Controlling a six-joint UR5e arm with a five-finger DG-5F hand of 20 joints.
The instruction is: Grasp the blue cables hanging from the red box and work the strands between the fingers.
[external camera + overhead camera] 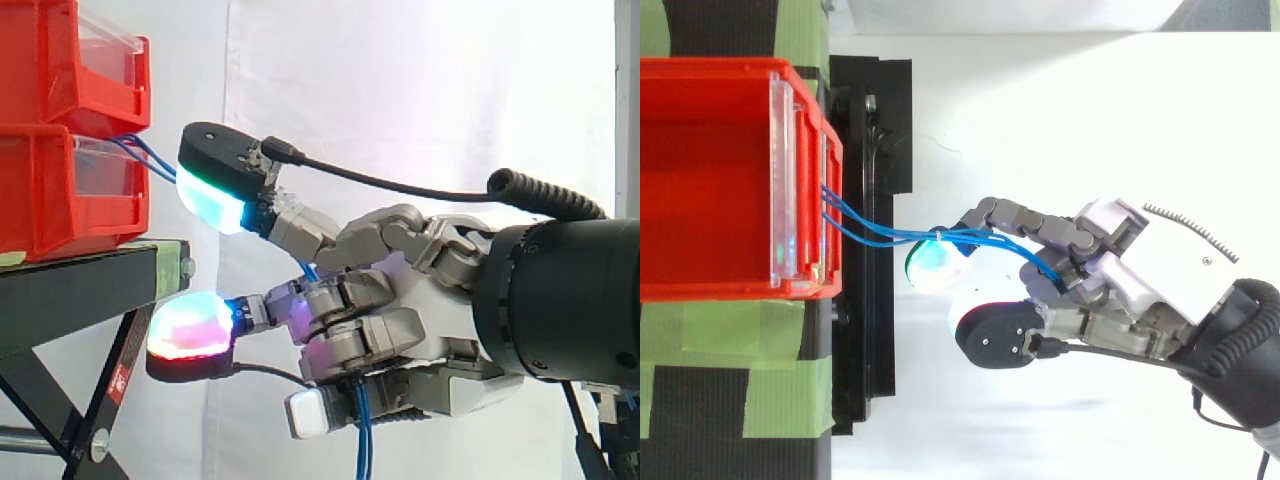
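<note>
As 2 red bins (pixel 50 200) sit stacked, 1 hand (pixel 430 320) grips the blue cables (pixel 364 440).

From the side, the blue cables (pixel 152 158) slip behind a glowing pad of the hand (pixel 440 300). They surface lower down among the curled fingers (pixel 370 335), then run off the bottom edge. Where they fasten in the lower red bin (pixel 60 200) is hidden by its front lip. There are perhaps three strands, too fine to count. The lower bin and the upper red bin (pixel 60 60) are cut off at the left edge, and the arm (pixel 570 300) at the right.
</note>
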